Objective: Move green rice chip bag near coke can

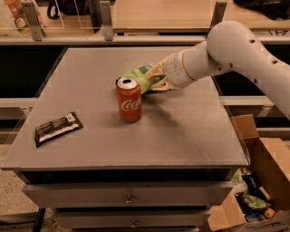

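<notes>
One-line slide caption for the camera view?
The gripper at the green rice chip bag just behind the coke can on the grey table; a dark wrapped bar lies apart.

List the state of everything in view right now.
Red aluminium Coke can: upright, mid-table.
Crinkly light-green rice chip bag: just behind the can.
Claw: at the bag's right end.
Black-and-white wrapped bar: flat, front-left.
Grey table drawer: shut.
Brown cardboard box: open.

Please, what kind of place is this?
Probably an office or lab test area: a gray drawer table, a cardboard box of packets beside it, a wooden counter behind. The gripper is at the green rice chip bag.
</notes>
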Controlling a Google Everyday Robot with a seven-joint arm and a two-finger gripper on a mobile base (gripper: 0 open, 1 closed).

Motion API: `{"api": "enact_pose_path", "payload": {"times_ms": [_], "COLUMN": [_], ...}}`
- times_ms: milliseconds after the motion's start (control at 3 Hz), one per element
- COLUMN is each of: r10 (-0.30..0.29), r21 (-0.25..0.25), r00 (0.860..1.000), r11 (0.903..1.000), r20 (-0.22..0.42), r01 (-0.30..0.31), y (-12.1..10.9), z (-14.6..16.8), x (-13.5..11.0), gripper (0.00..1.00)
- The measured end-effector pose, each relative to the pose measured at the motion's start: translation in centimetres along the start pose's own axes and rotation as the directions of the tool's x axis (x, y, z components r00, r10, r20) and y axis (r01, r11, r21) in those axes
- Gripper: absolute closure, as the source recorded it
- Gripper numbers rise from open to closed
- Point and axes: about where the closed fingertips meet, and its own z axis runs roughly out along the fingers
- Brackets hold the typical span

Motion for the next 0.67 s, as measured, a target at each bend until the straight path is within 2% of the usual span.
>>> {"api": "enact_pose_path", "payload": {"times_ms": [333,667], "r10": [-0.057,-0.091], "r21": [-0.004,-0.022], "r00": [0.996,0.99], "r11": [0.9983,0.9954], "r20": [0.068,0.109], "r01": [0.058,0.094], "y": [1.3,2.5], "z": [-1.2,-1.8], "x": [-1.1,-2.0], "gripper": [1.0,0.84]}}
